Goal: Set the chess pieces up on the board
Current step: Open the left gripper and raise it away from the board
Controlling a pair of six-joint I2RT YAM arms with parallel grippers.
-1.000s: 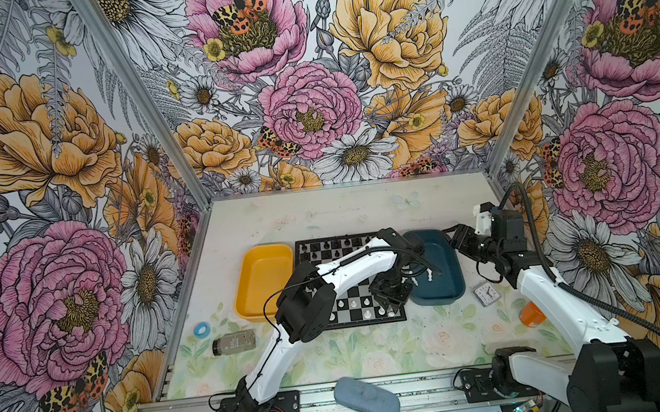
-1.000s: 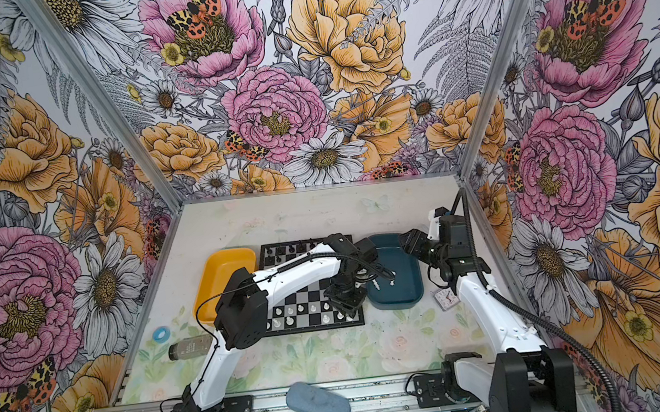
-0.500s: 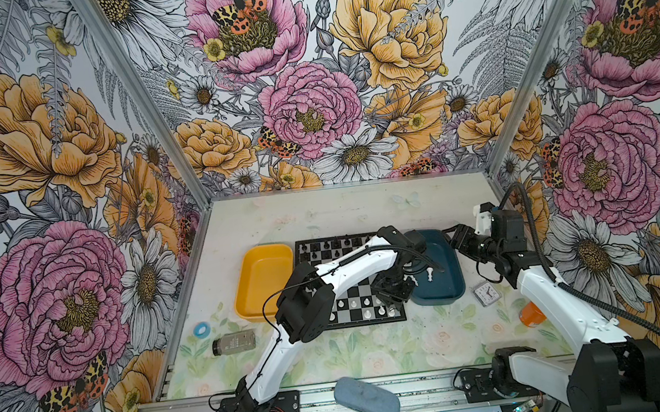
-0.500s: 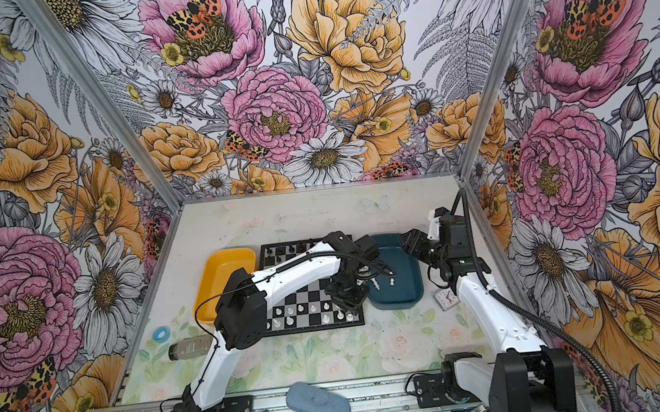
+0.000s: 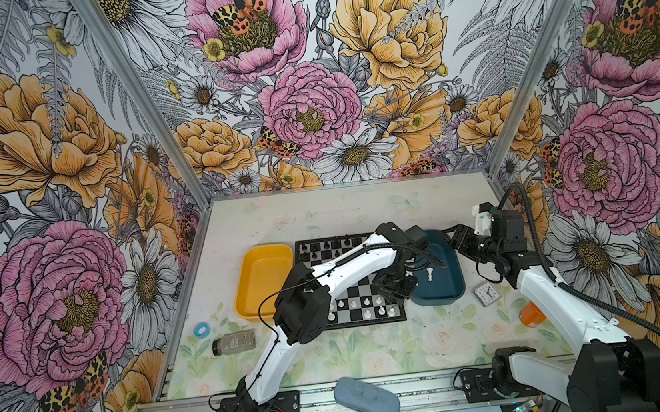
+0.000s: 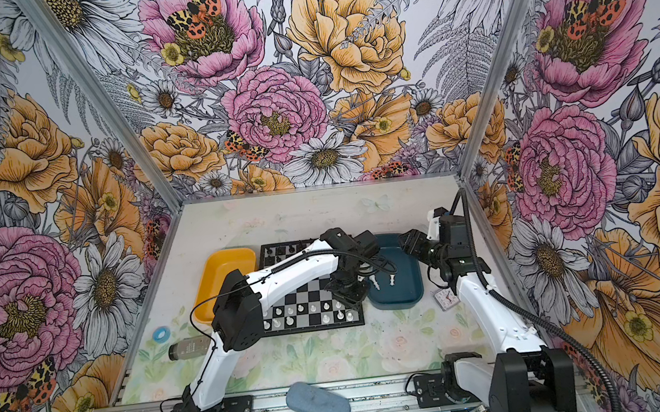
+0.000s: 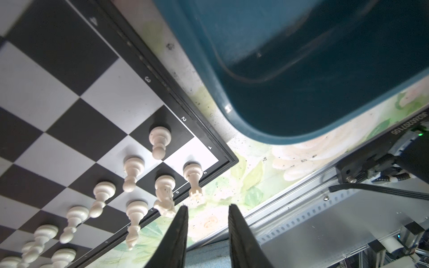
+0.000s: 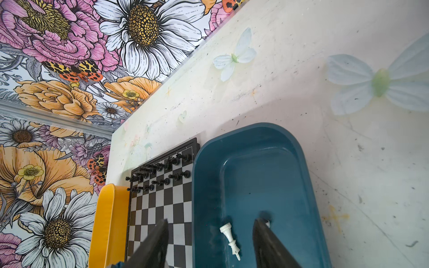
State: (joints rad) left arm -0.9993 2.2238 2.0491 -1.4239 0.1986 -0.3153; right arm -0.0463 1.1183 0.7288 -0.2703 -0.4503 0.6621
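The board (image 5: 352,292) lies mid-table, with several white chess pieces (image 5: 367,314) standing on its two near rows. In the left wrist view a rook (image 7: 192,178), a knight (image 7: 164,192) and a bishop (image 7: 135,218) stand by the corner, behind a row of pawns (image 7: 159,141). My left gripper (image 7: 207,207) hovers just off that near right corner (image 5: 395,292), open with nothing between its fingers. My right gripper (image 8: 210,222) is open above the blue tray (image 8: 301,162). There a white piece (image 8: 229,236) lies on its side, and another (image 8: 267,223) shows partly behind a finger.
Black chessmen (image 5: 324,249) fill the board's far rows. A yellow tray (image 5: 261,281) sits left of the board. A blue ring (image 5: 200,330) and a small bottle (image 5: 234,343) lie near left. A small clock (image 5: 484,294) and an orange object (image 5: 531,314) lie right; a grey-blue pouch (image 5: 367,398) rests on the front rail.
My left gripper has risen slightly by the board's near right corner. The right arm has not moved.
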